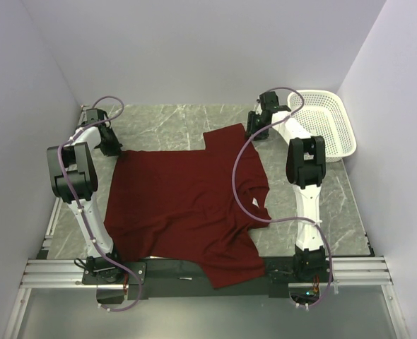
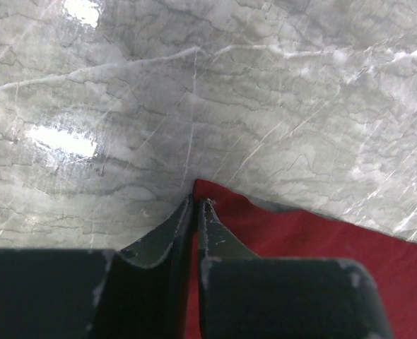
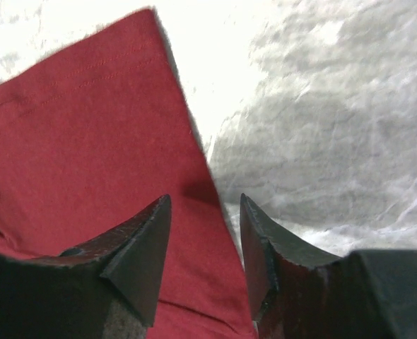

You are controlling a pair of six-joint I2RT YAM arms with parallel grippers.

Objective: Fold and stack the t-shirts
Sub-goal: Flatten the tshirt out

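table (image 1: 166, 123): grey marble | maroon t-shirt (image 1: 180, 205): spread flat | white basket (image 1: 336, 116): far-right corner

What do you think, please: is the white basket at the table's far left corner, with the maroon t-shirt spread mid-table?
No: the top external view shows the white basket at the far right corner; the maroon t-shirt is spread mid-table.

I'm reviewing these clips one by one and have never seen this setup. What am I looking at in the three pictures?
Two robot arms are bolted at the near edge of a marble-patterned table. The overhead picture shows both: the left arm and the right arm. The other two pictures come from cameras on their wrists. A maroon t-shirt lies spread out; a white mesh basket sits at the far right corner. The left jaws look closed on a shirt corner; the right jaws are open, straddling a sleeve edge, holding nothing.
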